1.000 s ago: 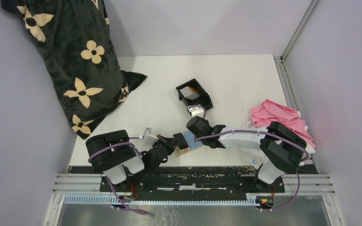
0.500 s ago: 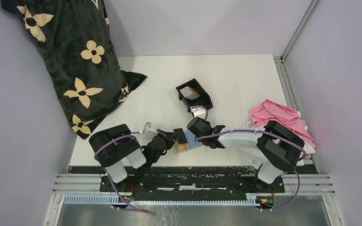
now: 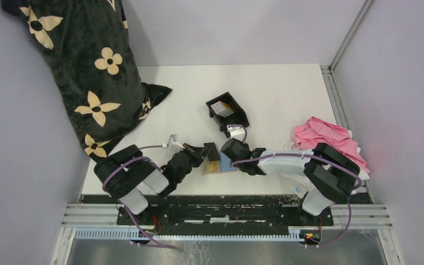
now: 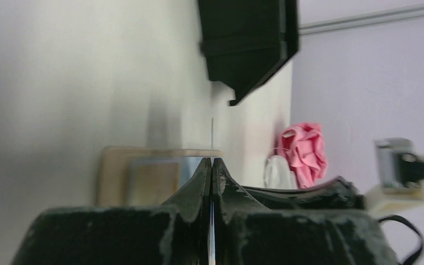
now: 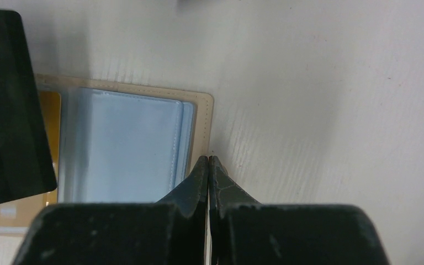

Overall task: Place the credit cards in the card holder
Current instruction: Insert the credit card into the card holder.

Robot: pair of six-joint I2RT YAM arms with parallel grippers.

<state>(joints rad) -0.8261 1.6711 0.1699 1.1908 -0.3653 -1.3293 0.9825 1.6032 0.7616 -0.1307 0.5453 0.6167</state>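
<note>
Left gripper (image 4: pixel 212 161): clamped on a card (image 4: pixel 212 135). I see the card edge-on, a thin line standing past the fingertips.
Card: it hangs over the left half of the open holder (image 5: pixel 132 88). From the right wrist it reads as a dark slab with a rounded corner. I cannot tell whether it touches the holder.
Right gripper (image 5: pixel 208 160): the fingers are together, with the tips at the holder's right edge. I judge they are pinning it flat, though I cannot tell whether anything is nipped between them.
Holder: it lies open near the front edge of the table (image 3: pixel 287 94), between the two grippers. Its clear sleeves face up, and a yellow card (image 5: pixel 51 124) shows beside the blue-tinted sleeve.
Around it: a tray (image 3: pixel 227 112) sits behind the holder and a pink cloth (image 3: pixel 326 138) lies well to the right.
Risk, missed slot: the held card is tilted nearly flat and the sleeve mouth is hidden beneath it. If I bring it down at the wrong tilt, it could skate over the plastic instead of entering.
Risk, sliding holder: pushing the card sideways could drag the holder out from under the right fingertips, since only its edge looks held.
Risk, slipped card: the grip is on a thin, smooth card, so a snag at the sleeve could twist it out.
Writing: I can read none. A pale patch at the holder's lower left is too blurred to make out.
</note>
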